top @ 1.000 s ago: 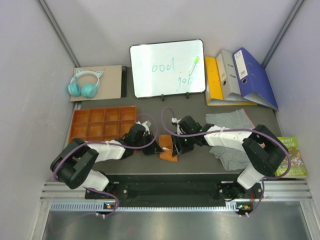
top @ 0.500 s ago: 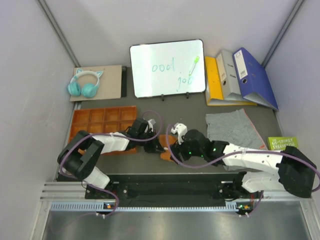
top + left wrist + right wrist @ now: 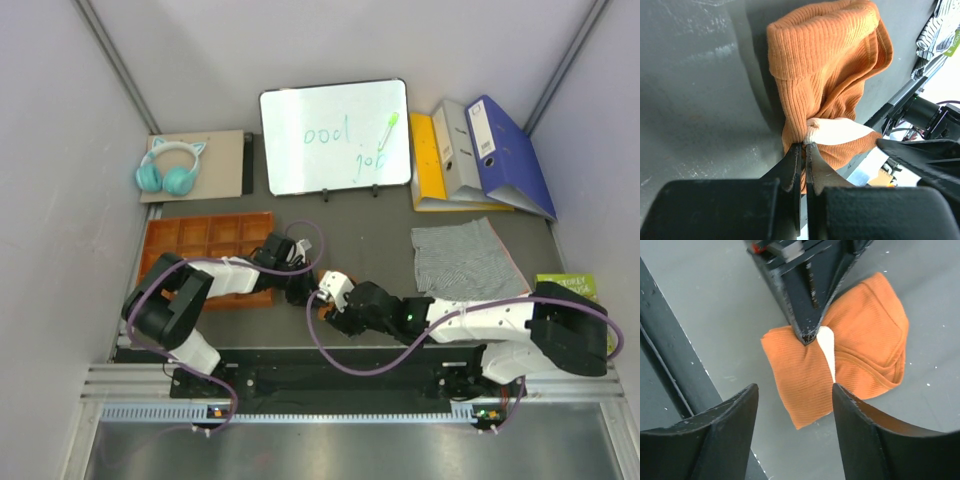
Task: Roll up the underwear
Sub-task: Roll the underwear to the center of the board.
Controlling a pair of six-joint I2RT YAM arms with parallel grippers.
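Note:
The rust-orange briefs (image 3: 830, 65) lie bunched and partly rolled on the dark table, showing a strip of cream waistband (image 3: 827, 347). My left gripper (image 3: 804, 145) is shut on the briefs at that waistband, its tip pressing down into the cloth. My right gripper (image 3: 795, 387) hovers open just above the briefs (image 3: 860, 340), one finger on each side and neither touching. In the top view both grippers meet over the briefs (image 3: 335, 276) near the front edge, hiding most of them. The grey-and-white striped boxers (image 3: 465, 260) lie flat at the right.
An orange compartment tray (image 3: 190, 240) sits behind and partly under the left arm. A whiteboard (image 3: 335, 137), teal headphones (image 3: 168, 167) and binders (image 3: 480, 155) line the back. A green book (image 3: 570, 285) lies at the right edge. The table's front rail runs close under the briefs.
My right arm has stretched out low along the front edge and its gripper has slid left over the briefs, jaws wider. The striped boxers are now uncovered. The left gripper stays shut on the briefs.

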